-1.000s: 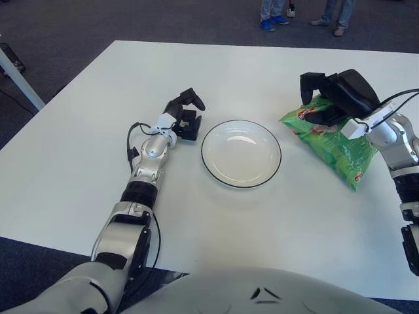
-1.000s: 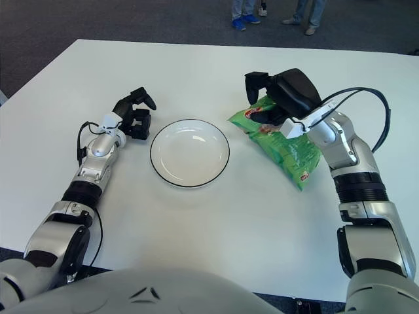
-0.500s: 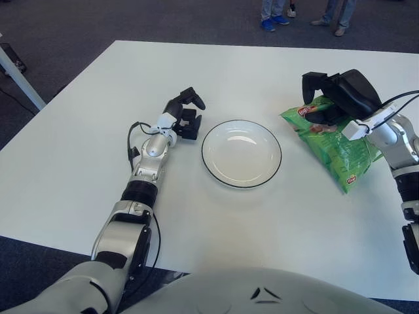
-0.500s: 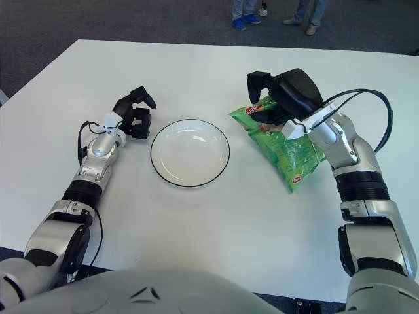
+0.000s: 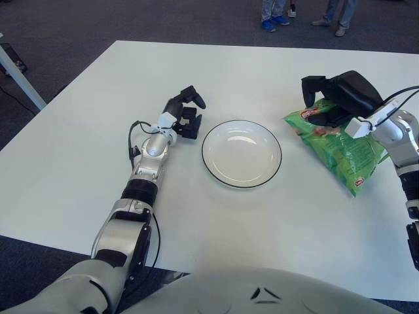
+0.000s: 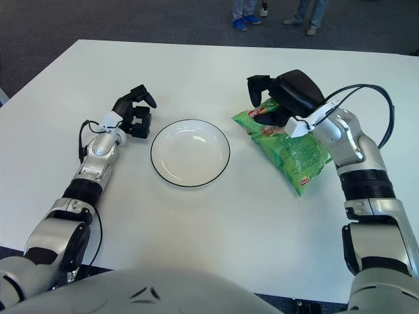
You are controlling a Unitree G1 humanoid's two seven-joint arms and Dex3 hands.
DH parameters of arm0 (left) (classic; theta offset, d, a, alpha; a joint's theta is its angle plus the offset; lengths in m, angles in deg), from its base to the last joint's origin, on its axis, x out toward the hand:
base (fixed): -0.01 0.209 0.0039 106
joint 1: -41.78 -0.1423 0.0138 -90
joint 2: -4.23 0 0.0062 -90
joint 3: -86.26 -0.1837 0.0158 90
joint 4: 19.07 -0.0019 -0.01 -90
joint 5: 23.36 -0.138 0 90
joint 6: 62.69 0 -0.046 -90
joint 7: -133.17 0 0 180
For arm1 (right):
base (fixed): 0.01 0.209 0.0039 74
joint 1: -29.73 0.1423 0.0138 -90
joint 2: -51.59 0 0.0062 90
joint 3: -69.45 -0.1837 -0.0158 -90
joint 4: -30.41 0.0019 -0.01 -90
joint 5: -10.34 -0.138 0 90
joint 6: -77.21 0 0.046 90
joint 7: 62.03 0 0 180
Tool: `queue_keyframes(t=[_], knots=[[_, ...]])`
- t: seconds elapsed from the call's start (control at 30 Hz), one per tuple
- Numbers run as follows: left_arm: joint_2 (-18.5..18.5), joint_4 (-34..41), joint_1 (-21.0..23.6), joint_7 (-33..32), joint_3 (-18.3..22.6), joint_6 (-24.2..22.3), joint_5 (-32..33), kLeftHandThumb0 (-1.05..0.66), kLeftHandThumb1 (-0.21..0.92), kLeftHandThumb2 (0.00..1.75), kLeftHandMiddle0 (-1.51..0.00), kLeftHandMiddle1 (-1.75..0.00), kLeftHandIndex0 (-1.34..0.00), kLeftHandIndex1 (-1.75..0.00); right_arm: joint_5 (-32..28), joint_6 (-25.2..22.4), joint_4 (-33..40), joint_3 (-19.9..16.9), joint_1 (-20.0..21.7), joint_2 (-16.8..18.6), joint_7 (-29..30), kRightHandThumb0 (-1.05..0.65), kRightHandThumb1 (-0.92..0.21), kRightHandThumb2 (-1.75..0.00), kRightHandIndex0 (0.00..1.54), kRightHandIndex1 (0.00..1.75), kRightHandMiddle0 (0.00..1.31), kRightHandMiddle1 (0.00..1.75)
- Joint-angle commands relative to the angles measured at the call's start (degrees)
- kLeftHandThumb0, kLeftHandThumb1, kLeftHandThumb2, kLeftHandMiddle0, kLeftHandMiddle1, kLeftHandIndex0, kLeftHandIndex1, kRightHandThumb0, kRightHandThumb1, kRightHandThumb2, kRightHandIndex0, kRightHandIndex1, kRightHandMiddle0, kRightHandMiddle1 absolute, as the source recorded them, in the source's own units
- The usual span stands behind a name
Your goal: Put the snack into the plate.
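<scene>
Your snack (image 6: 293,150), a green crinkly bag, sits on the counter (image 6: 216,222) to the right of the plate (image 6: 190,152), its long axis running from its upper end near the plate's far right rim down and away toward the robot's right. The right hand (image 6: 283,99) is over that upper end, fingers curled around the top of the bag in what looks like a grasp; the lower end trails toward the counter, and you cannot tell whether it has cleared the surface. The plate lies just to the left of the hand, with only a narrow strip of bare counter between bag and rim, so the move ahead is probably a short carry leftward, lifting enough that the hanging tail clears the rim. The left hand (image 6: 134,112) shows beside the plate's left edge, fingers loosely curled and holding nothing; it is no nearer the bag than the plate is wide. Nothing stands between bag and plate. People's feet (image 6: 245,16) show beyond the counter's far edge.
</scene>
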Motion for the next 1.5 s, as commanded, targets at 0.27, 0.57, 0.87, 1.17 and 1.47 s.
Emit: queue_keyframes(t=[0.27, 0.57, 0.87, 1.17, 1.47], knots=[[0.1, -4.7, -3.8, -1.3, -0.8, 2.6, -1.9, -0.5, 0.27, 1.37, -1.26, -1.75, -0.65, -1.75, 4.8, -8.8, 7.4, -1.8, -3.2, 0.2, 2.3, -0.28, -0.43, -1.14, 0.59, 1.69, 0.46, 1.73], [0.4, -5.7, -3.4, -1.8, -1.1, 3.6, -2.9, -0.5, 0.26, 1.38, -1.26, -1.75, -0.66, -1.75, 6.6, -10.9, 6.8, -0.9, -2.7, -0.4, 2.2, -0.02, -0.71, -0.74, 0.41, 1.54, 0.24, 1.71], [0.6, -6.3, -3.4, -2.5, -1.5, 4.5, -3.5, -0.5, 0.25, 1.39, -1.27, -1.75, -0.66, -1.75, 8.2, -9.7, 4.3, -0.3, -1.6, -0.5, 4.2, -0.55, -0.74, -0.69, 0.19, 1.03, 0.06, 1.4], [0.7, -6.0, -3.6, -3.0, -1.9, 5.0, -4.4, -0.5, 0.25, 1.39, -1.27, -1.75, -0.67, -1.75, 8.2, -3.6, 0.0, 0.5, -0.1, -0.8, 7.8, -0.72, -0.86, -0.56, 0.11, 0.6, 0.0, 1.06], [1.2, -5.5, -3.8, -6.0, -2.8, 5.3, -7.3, -0.51, 0.24, 1.4, -1.27, -1.75, -0.67, -1.75, 7.8, -0.6, -3.2, 0.4, 1.4, -2.7, 7.5, -0.82, -0.92, -0.53, 0.06, 0.41, 0.0, 0.89]])
